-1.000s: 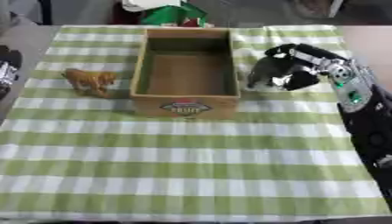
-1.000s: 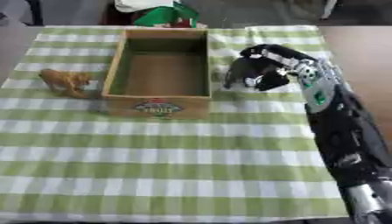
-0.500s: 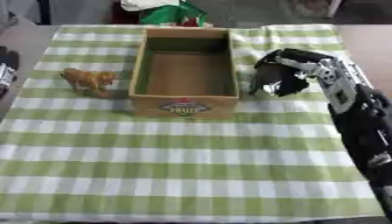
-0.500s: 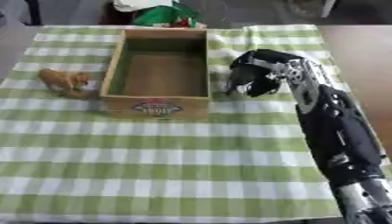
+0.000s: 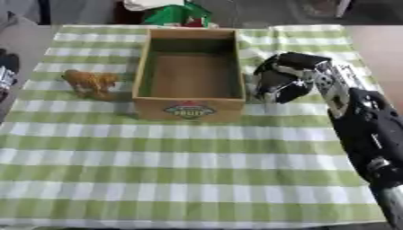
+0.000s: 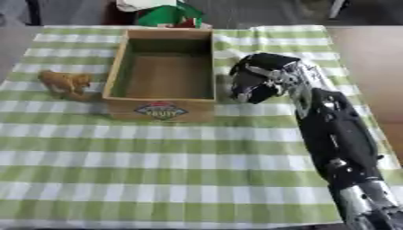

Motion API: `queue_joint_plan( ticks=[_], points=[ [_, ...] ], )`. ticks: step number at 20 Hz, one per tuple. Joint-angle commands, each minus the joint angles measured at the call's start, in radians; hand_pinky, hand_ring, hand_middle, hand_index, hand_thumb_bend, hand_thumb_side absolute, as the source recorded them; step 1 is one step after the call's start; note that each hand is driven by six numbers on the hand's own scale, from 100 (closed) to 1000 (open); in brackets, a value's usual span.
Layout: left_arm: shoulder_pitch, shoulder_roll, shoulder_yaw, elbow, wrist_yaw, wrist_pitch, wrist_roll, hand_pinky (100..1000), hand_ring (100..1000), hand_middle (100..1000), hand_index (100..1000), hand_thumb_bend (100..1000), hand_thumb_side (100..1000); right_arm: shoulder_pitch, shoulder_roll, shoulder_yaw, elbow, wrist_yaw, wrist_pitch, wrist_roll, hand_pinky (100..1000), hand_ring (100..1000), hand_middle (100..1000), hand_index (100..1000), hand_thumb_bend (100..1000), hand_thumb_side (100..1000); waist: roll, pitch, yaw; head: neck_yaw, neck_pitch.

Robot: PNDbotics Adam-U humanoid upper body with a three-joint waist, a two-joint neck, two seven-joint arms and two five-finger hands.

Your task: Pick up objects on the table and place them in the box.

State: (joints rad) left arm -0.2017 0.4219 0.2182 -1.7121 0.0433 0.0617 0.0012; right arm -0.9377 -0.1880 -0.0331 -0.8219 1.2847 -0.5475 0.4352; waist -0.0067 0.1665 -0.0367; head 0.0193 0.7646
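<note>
Bench (image 5: 197,179) under green-checked cloth carries an empty wooden box (image 5: 191,72). Right robot hand (image 5: 283,83) has slid left over the last second, now just beside the box's right wall, fingers curled; whether they enclose anything is hidden. Brown toy animal (image 5: 91,83) waits left of the box. Left robot hand (image 5: 6,76) is cut off at the left edge, so I cannot tell its state.

The right hand (image 6: 258,80) is black with silver-grey segments along its fingers and pale patches near the wrist. Behind it runs a bulky, matte black forearm that ends toward the elbow in a silver joint. At the left-eye view's left edge shows part of the left hand (image 5: 6,76), black with a pale patch.
</note>
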Motion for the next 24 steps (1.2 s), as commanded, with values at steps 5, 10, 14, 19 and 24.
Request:
queue_joint_plan(
  ticks=[5, 10, 14, 19, 24],
  points=[
    [-0.012, 0.018, 0.004, -0.018, 0.003, -0.001, 0.000, 669, 673, 634, 748, 377, 458, -0.024, 0.003, -0.040, 0.026, 0.128, -0.034, -0.052, 799, 766, 801, 917, 100, 426, 0.002, -0.014, -0.002, -0.002, -0.004],
    [-0.012, 0.018, 0.004, -0.018, 0.003, -0.001, 0.000, 669, 673, 634, 748, 377, 458, -0.023, 0.011, -0.057, 0.045, 0.214, -0.051, -0.112, 799, 766, 801, 917, 100, 426, 0.003, -0.014, -0.003, -0.002, -0.004],
    [-0.012, 0.018, 0.004, -0.018, 0.003, -0.001, 0.001, 669, 675, 634, 748, 375, 458, -0.023, 0.016, -0.079, 0.033, 0.240, -0.059, -0.162, 594, 275, 620, 854, 100, 316, 0.003, -0.013, -0.003, -0.001, -0.005],
    [-0.011, 0.018, 0.005, -0.019, 0.003, -0.001, 0.001, 669, 675, 634, 748, 374, 458, -0.021, 0.015, -0.083, 0.032, 0.252, -0.076, -0.243, 566, 215, 587, 844, 100, 225, 0.004, -0.013, -0.002, -0.002, -0.006],
    [-0.011, 0.018, 0.005, -0.019, 0.004, -0.001, 0.002, 669, 675, 634, 748, 373, 458, -0.027, 0.013, -0.089, 0.027, 0.255, -0.086, -0.293, 537, 174, 553, 839, 100, 212, 0.004, -0.014, -0.002, -0.002, -0.007]
  ],
)
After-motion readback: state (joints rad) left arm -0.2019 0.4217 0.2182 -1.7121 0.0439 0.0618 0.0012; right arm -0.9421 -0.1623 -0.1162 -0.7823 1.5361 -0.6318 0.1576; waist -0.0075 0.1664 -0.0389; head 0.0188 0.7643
